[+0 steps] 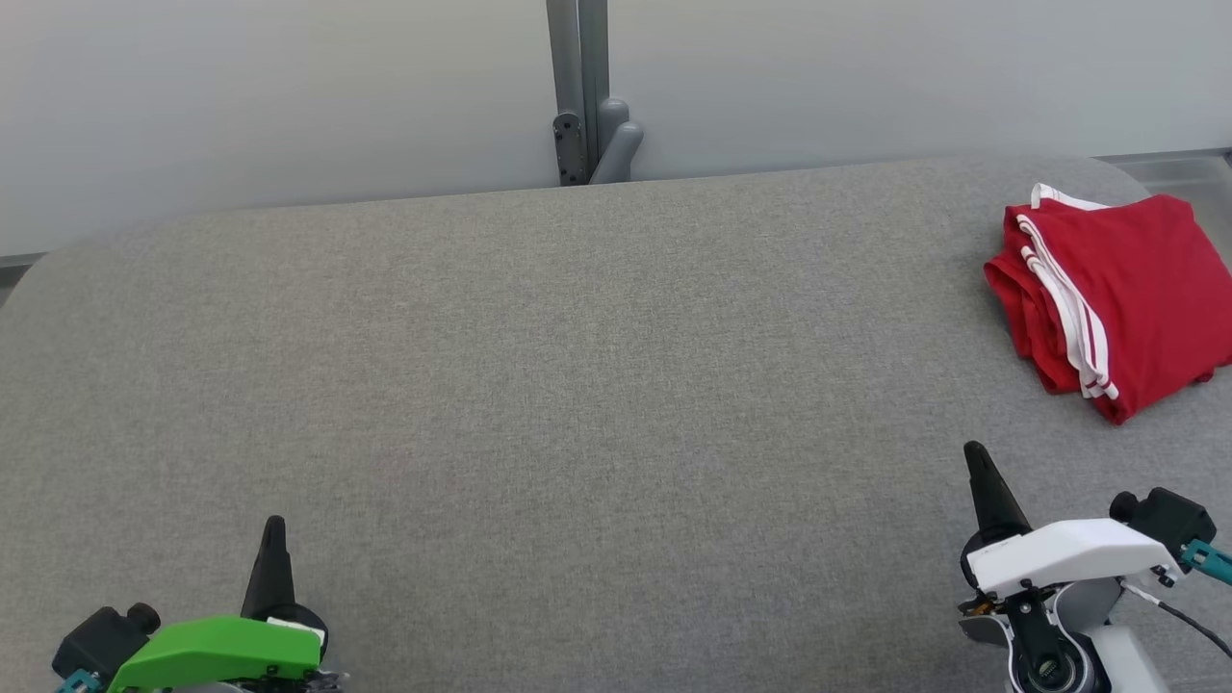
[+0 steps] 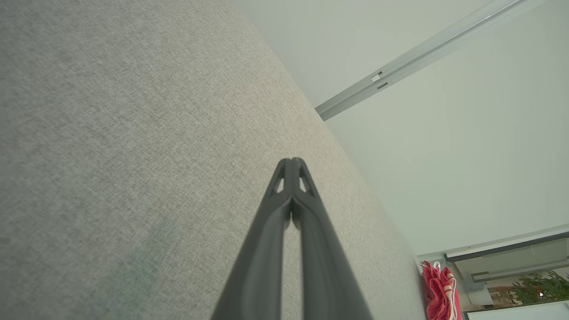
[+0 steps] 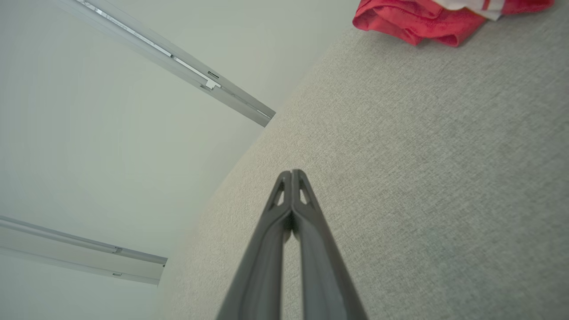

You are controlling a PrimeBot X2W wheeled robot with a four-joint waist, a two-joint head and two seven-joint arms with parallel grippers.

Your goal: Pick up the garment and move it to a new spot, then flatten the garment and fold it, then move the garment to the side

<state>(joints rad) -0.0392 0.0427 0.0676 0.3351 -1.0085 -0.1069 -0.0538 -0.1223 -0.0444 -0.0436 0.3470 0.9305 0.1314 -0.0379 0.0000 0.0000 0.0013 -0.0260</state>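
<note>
The garment (image 1: 1116,289) is red with white stripes and lies folded in a compact stack at the far right of the grey fabric surface (image 1: 577,385). It also shows as a red bundle (image 2: 440,293) in the left wrist view and at the top edge (image 3: 426,18) of the right wrist view. My right gripper (image 1: 974,450) is shut and empty at the lower right, a short way in front of and left of the garment. My left gripper (image 1: 274,523) is shut and empty at the lower left, far from it. Both pairs of fingertips (image 2: 291,161) (image 3: 291,172) are pressed together.
A pale wall runs behind the surface, with a grey post and bracket (image 1: 587,125) at its middle. The surface's rounded far edge lies just beyond the garment. A plant (image 2: 540,289) stands in the room's background.
</note>
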